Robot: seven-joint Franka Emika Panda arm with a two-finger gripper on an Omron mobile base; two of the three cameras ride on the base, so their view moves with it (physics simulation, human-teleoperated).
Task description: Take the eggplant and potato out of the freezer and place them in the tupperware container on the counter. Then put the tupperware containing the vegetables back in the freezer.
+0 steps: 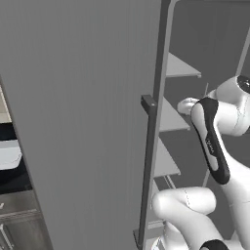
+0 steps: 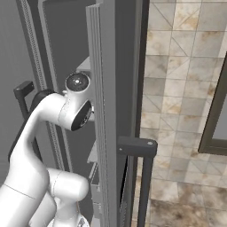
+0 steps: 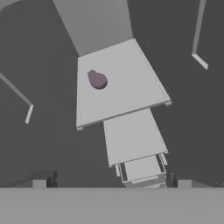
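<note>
The freezer [image 1: 88, 122] stands with its ribbed door swung open, grey inner shelves [image 1: 171, 117] showing to the right of the door's edge. My arm reaches in among those shelves. In the hand view the eggplant [image 3: 97, 79], a small dark purple lump, lies near the left back of a grey shelf [image 3: 127, 87], well ahead of my gripper [image 3: 111, 181]. The gripper is open, its dark fingertips [image 3: 47, 178] wide apart with nothing between them. The pale tupperware container [image 1: 9, 154] sits on the black counter [image 1: 7, 132] left of the door. The potato is out of view.
The door's dark bar handle [image 1: 149, 146] runs vertically close to my arm. A second ribbed door edge with its own dark handle [image 2: 145, 177] stands on my right, a tiled wall [image 2: 186, 88] beyond it. Grey wood-grain drawers [image 1: 19, 219] sit under the counter.
</note>
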